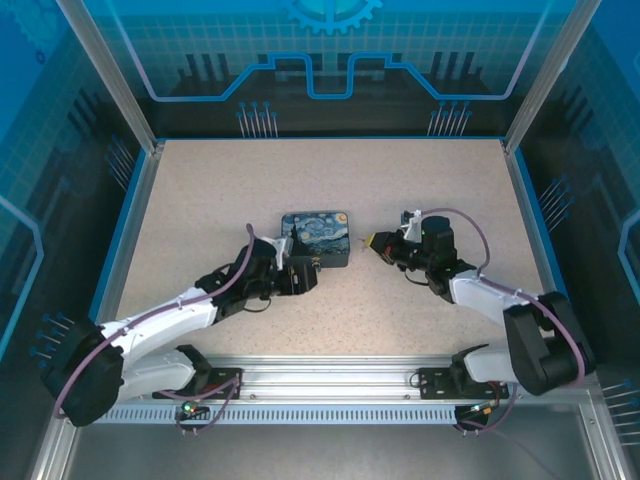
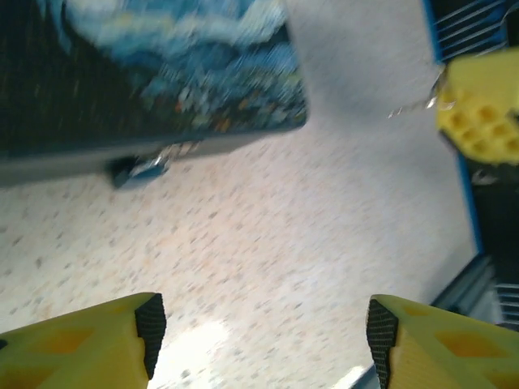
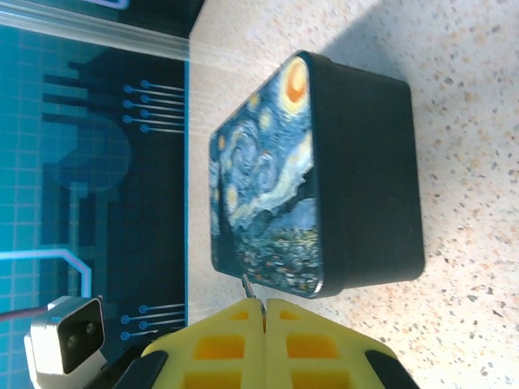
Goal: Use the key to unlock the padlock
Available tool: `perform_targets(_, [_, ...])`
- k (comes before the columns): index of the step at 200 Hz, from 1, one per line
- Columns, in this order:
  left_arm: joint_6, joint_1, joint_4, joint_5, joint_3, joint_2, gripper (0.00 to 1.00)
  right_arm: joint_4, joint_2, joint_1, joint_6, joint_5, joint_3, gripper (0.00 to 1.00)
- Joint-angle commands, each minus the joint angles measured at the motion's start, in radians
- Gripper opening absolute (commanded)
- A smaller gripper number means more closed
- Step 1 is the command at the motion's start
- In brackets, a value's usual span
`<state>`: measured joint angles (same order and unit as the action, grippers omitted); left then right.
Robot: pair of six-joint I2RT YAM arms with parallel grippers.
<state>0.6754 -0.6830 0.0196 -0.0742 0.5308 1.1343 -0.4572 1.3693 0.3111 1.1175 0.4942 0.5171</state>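
Observation:
The padlock (image 2: pixel 138 170) is a small bluish-grey lump hanging from the latch on the front of the Starry Night box (image 1: pixel 315 238). My left gripper (image 2: pixel 263 328) hangs open just short of it, with bare table between its pads (image 2: pixel 150 324); in the top view the left gripper (image 1: pixel 303 279) is at the box's near-left corner. My right gripper (image 3: pixel 263 306) is shut on the key (image 3: pixel 250 287), a thin grey sliver poking from its tips toward the box's right end (image 3: pixel 357 186). The key (image 2: pixel 415 104) also shows in the left wrist view, beside the right gripper's yellow fingers (image 2: pixel 480 105).
The box sits mid-table with both arms close around it, the right gripper (image 1: pixel 374 241) a little off its right side. Blue-edged enclosure walls (image 1: pixel 130 210) ring the speckled table (image 1: pixel 220 190). An aluminium rail (image 1: pixel 330 385) runs along the near edge.

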Motion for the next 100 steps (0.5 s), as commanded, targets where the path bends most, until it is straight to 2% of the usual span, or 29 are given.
perform_targets(1, [-0.02,-0.019,-0.005,0.135,-0.027,0.03,0.69,-0.07,0.05,-0.011,0.007,0.057,0.062,0.0])
perform_targets(53, [-0.055,-0.035,-0.234,0.174,-0.054,0.219,0.7,-0.056,0.114,0.004,0.026,0.084,0.139,0.0])
perform_targets(100, [-0.121,-0.04,-0.344,0.226,-0.015,0.363,0.71,-0.013,0.182,0.012,0.032,0.11,0.214,0.0])
